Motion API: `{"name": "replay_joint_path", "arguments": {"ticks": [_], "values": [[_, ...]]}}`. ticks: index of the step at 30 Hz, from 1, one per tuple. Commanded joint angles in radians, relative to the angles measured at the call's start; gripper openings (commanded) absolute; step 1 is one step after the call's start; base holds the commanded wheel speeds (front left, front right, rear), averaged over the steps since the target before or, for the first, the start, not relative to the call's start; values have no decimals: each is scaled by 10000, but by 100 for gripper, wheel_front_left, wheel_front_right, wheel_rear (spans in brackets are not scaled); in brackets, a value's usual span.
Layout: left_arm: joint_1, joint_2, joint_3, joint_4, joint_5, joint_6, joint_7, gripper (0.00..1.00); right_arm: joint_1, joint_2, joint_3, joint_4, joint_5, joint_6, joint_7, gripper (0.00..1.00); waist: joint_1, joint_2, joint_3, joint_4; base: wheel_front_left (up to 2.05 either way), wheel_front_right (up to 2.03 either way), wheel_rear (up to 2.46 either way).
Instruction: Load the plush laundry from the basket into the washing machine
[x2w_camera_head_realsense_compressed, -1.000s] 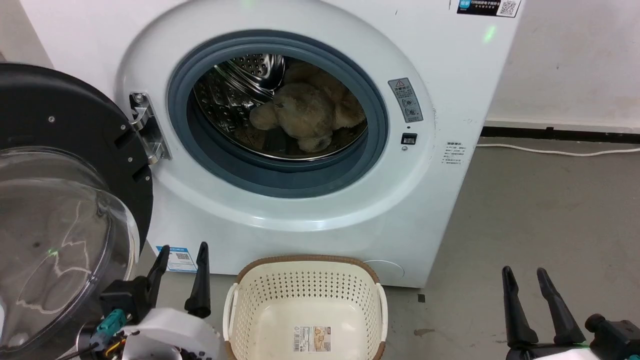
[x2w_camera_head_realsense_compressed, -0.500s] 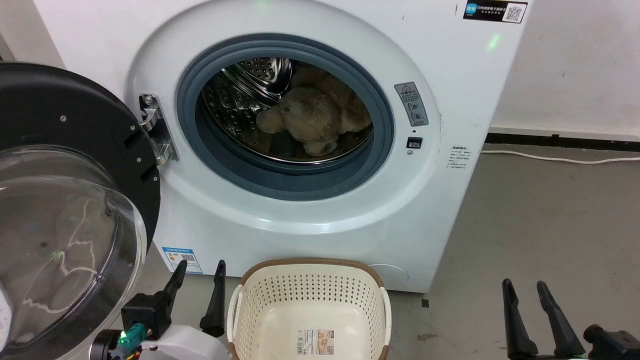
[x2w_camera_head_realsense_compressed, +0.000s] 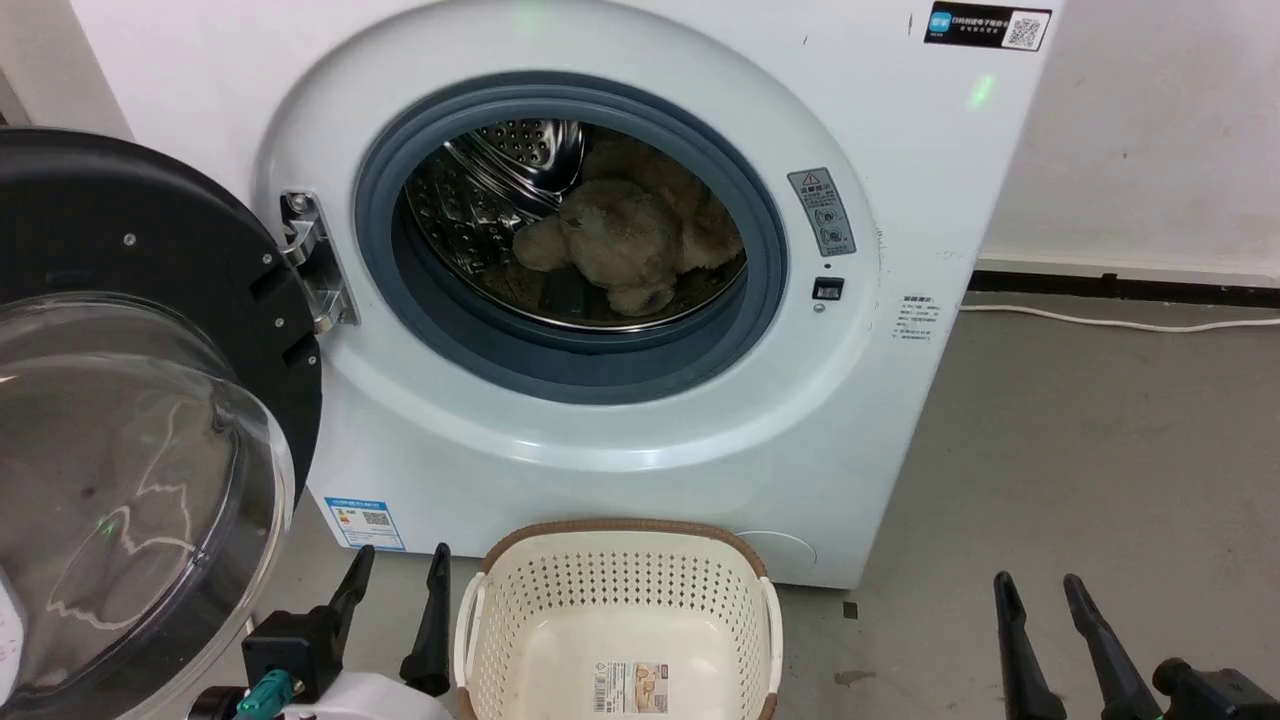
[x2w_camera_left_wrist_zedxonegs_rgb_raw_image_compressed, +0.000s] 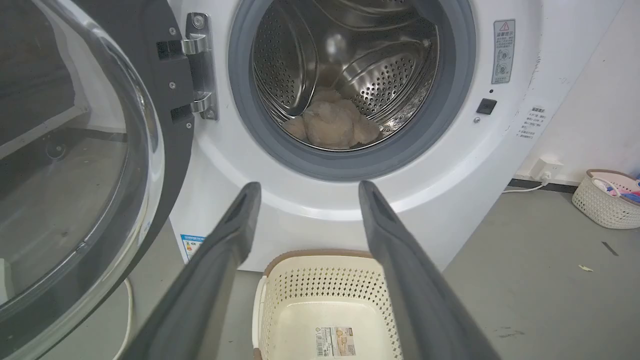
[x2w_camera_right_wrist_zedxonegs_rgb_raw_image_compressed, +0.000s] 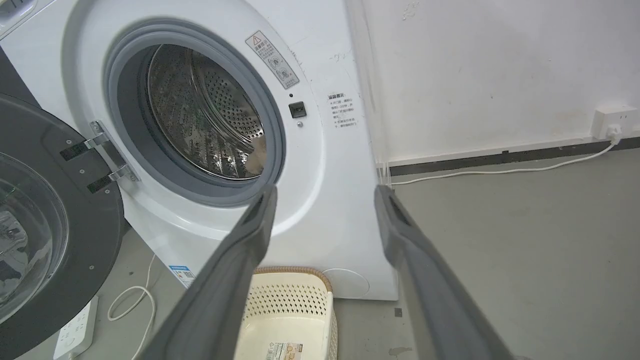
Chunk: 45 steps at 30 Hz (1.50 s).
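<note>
Nearest, over grey concrete floor (x2w_camera_head_realsense_compressed: 1080, 450): left claw (x2w_camera_head_realsense_compressed: 402, 552) and right claw (x2w_camera_head_realsense_compressed: 1037, 580), both spread wide, gripping nothing. Between them, small cream perforated plastic basket (x2w_camera_head_realsense_compressed: 620, 578) with label sticker (x2w_camera_head_realsense_compressed: 628, 685) on its bottom. Behind, large white front-loading washing machine (x2w_camera_head_realsense_compressed: 640, 450), black-rimmed clear door (x2w_camera_head_realsense_compressed: 130, 230) swung open to the left. Inside the steel drum (x2w_camera_head_realsense_compressed: 480, 190), fluffy beige plush laundry (x2w_camera_head_realsense_compressed: 620, 245). Farther right, white wall (x2w_camera_head_realsense_compressed: 1150, 130).

The plush laundry (x2w_camera_head_realsense_compressed: 625, 245) looks fluffy, the drum (x2w_camera_head_realsense_compressed: 480, 190) shiny steel, the basket (x2w_camera_head_realsense_compressed: 620, 590) matt plastic.
</note>
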Motion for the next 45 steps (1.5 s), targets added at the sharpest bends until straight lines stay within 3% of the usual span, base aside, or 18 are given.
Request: {"name": "replay_joint_path", "arguments": {"ticks": [1, 18, 19, 45], "values": [[99, 10, 6, 23, 1, 53, -97, 100, 160, -6, 17, 31, -27, 8, -83, 100, 0, 0, 1, 3, 0, 0, 0], [-15, 66, -55, 70, -84, 97, -152, 100, 125, -6, 89, 53, 9, 8, -86, 100, 0, 0, -11, -38, 0, 0, 0], [-4, 35, -50, 61, -79, 98, -86, 0, 8, 0, 92, 40, 2, 0, -2, 0, 0, -1, -12, -38, 0, 0, 0], [-6, -407, 502, -138, 736, -195, 285, 0, -237, -1, 92, -132, -543, 1, 461, 0, 0, 0, 82, -83, 0, 0, 0]]}}
